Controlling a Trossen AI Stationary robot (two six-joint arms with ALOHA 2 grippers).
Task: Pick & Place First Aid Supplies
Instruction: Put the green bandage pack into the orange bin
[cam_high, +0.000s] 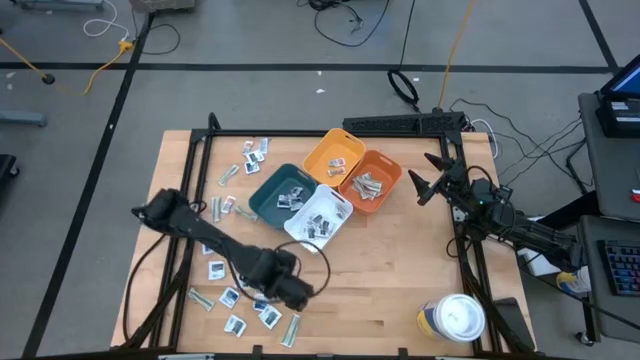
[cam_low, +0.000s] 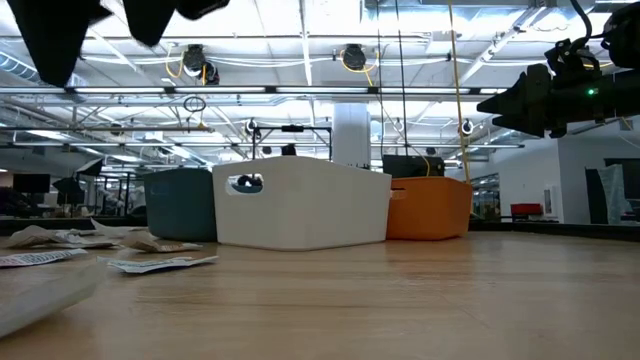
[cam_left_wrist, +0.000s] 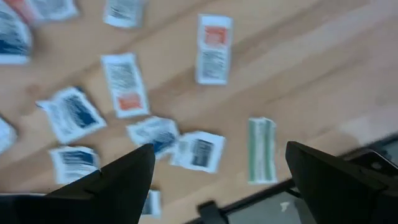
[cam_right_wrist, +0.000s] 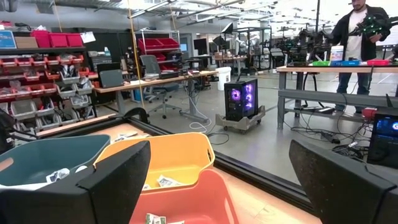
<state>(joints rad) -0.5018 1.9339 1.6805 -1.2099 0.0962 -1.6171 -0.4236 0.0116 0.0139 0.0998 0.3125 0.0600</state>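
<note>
Several small first aid packets (cam_high: 232, 298) lie flat on the wooden table at its near left; more packets (cam_high: 254, 150) lie at the far left. In the left wrist view I see white packets with blue marks (cam_left_wrist: 74, 113), ones with red marks (cam_left_wrist: 213, 48) and a grey-green strip (cam_left_wrist: 262, 150). My left gripper (cam_high: 292, 291) hovers open above the near-left packets (cam_left_wrist: 217, 155), touching none. My right gripper (cam_high: 424, 182) is open and empty, raised at the table's right, beside the orange bin (cam_right_wrist: 217, 152).
Four bins stand together at the table's middle far side: teal (cam_high: 272, 190), white (cam_high: 318, 215), yellow (cam_high: 334, 155) and orange (cam_high: 372, 180), each with a few packets inside. A round white-lidded tub (cam_high: 456, 318) stands at the near right. A person (cam_right_wrist: 359, 31) stands far off in the room.
</note>
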